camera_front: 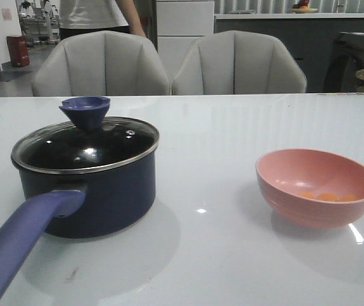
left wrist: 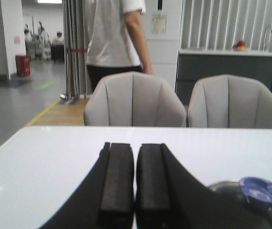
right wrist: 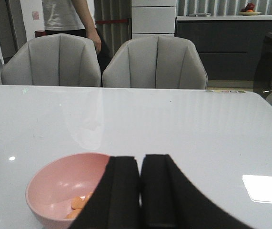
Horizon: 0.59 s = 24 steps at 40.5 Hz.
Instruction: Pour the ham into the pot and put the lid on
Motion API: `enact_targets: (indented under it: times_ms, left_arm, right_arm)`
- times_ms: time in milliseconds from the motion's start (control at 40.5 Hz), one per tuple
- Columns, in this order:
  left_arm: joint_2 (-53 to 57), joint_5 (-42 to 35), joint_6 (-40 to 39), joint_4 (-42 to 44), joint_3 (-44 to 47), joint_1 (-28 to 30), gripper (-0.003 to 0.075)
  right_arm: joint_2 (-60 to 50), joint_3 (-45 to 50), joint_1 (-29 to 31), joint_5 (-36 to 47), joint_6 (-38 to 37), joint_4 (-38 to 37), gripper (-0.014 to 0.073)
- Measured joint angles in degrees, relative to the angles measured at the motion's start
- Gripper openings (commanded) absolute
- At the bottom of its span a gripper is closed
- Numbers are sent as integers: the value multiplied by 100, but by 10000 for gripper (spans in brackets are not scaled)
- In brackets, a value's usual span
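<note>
The navy pot (camera_front: pixel 102 194) stands on the left of the white table, its purple-blue handle (camera_front: pixel 22 245) pointing to the near left. The glass lid (camera_front: pixel 86 146) with its blue knob (camera_front: pixel 85 111) sits on the pot. The pink bowl (camera_front: pixel 317 187) on the right holds a few orange ham slices (camera_front: pixel 327 196). Neither gripper shows in the front view. My left gripper (left wrist: pixel 136 145) is shut and empty, with the lid knob (left wrist: pixel 262 191) to one side of it. My right gripper (right wrist: pixel 140 157) is shut and empty, beside the pink bowl (right wrist: pixel 55 183) and ham (right wrist: pixel 77 204).
Two grey chairs (camera_front: pixel 102 64) (camera_front: pixel 239 64) stand behind the table's far edge. A person (camera_front: pixel 95 16) stands behind the left chair. A counter and cabinets lie further back.
</note>
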State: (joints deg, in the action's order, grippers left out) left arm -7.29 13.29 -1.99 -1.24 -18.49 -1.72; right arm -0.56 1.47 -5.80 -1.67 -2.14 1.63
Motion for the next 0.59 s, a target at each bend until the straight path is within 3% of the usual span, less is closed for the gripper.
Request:
enact_targets:
  times_ms: [247, 592]
  left_arm:
    - [-979, 1134, 0, -70, -616, 0, 124]
    - [-1291, 1201, 0, -84, -620, 13, 127]
  right_arm:
    - [0, 0, 0, 0, 0, 0, 160]
    - [0, 0, 0, 0, 0, 0, 160]
